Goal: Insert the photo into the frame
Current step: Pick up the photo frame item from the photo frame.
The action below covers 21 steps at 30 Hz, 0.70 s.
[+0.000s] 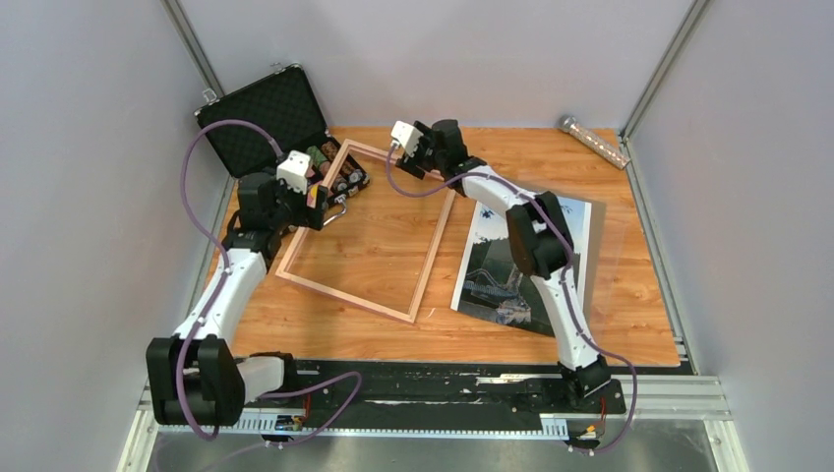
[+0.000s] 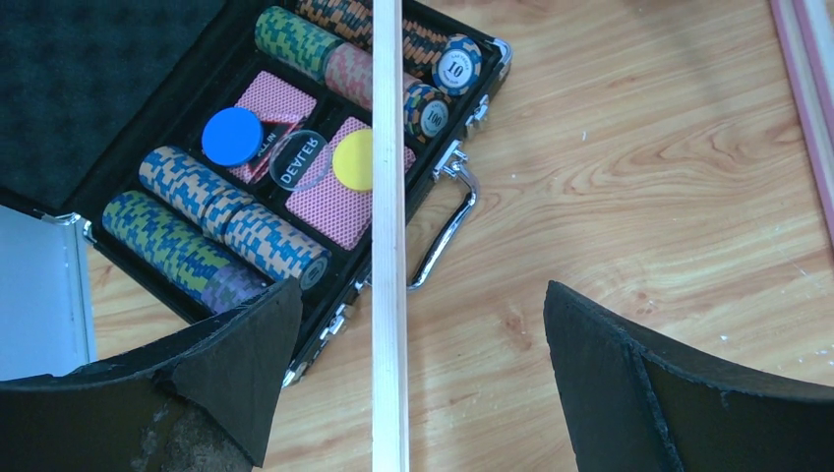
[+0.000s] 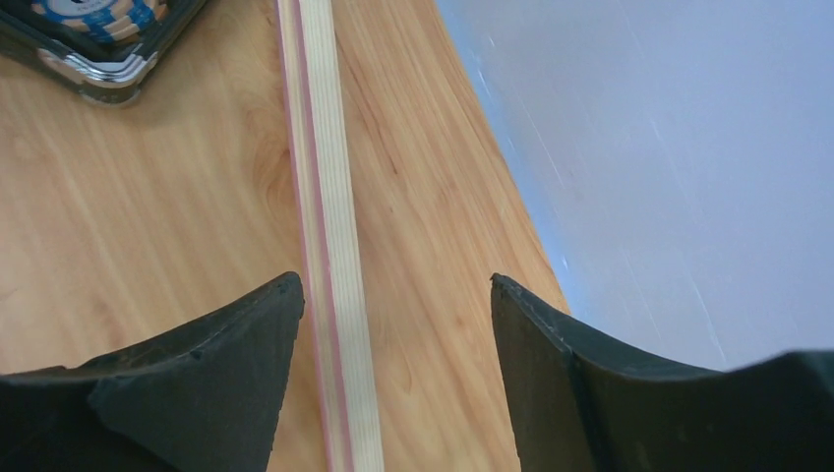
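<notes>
Straddling frame (image 1: 433, 256) rails, both spread & empty: left gripper (image 2: 418, 305) over L rail, right gripper (image 3: 395, 285) over far rail (rail lengthwise between fingers); photo (image 1: 489, 265) off to R, nearer right gripper.

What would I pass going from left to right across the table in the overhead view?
Open black foam-lined case of poker chips → large thin-railed rectangular wooden picture frame → glossy rectangular photo print of the Great Wall.
</notes>
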Each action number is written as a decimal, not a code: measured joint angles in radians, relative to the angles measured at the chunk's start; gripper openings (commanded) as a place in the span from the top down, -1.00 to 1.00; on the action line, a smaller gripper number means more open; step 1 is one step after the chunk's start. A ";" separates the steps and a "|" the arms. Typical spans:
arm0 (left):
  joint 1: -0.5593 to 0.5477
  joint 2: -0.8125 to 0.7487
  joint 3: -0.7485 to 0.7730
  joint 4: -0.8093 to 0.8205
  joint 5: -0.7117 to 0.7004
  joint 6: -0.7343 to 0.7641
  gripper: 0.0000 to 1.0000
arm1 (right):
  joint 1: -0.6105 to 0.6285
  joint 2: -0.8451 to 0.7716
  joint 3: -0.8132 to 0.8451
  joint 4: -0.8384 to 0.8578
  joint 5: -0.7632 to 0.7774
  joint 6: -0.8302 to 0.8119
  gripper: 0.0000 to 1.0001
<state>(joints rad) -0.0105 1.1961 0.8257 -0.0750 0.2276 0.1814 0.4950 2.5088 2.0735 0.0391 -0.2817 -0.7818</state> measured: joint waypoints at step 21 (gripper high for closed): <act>-0.393 0.149 0.304 -0.290 0.114 -0.100 -1.00 | -0.389 -1.296 -1.242 -0.183 0.075 0.578 -0.92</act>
<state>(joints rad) -0.4030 1.3449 1.1297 -0.3645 0.3420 0.0811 0.1059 1.2125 0.8314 -0.1436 -0.2070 -0.2039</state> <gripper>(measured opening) 1.000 0.956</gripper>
